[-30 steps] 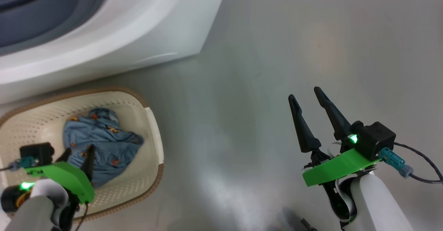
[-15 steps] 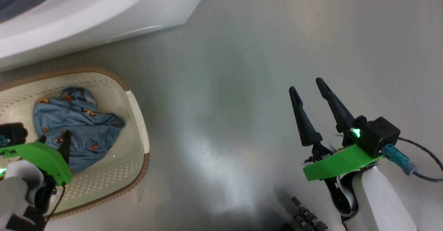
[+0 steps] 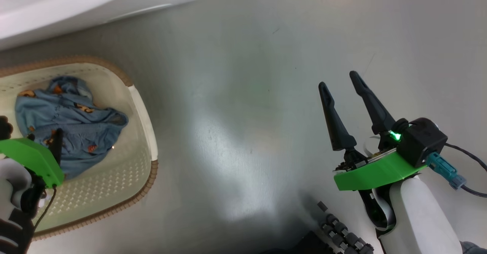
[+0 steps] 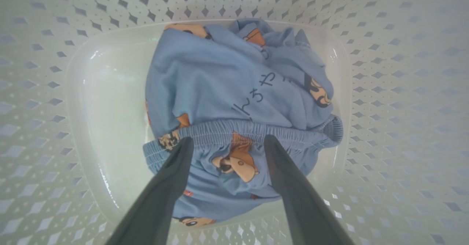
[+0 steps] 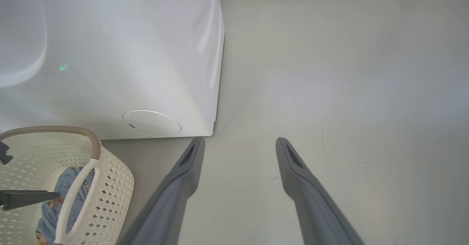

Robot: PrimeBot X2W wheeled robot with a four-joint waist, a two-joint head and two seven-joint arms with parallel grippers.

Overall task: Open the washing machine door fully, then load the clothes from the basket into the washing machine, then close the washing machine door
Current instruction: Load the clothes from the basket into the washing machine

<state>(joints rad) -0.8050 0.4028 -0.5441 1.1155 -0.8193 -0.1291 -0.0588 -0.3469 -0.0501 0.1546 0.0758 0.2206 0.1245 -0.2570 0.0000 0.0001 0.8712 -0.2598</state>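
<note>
The left gripper (image 4: 228,140) hangs in the basket (image 4: 384,91), jaws released, the blue clothes (image 4: 227,80) lying between and beyond its tips. The right gripper (image 3: 338,80), also released, hovers over the floor (image 3: 247,94).

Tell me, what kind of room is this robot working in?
Probably a laundry area: a white washing machine stands on a smooth grey floor, with a perforated basket of blue clothes beside it.
</note>
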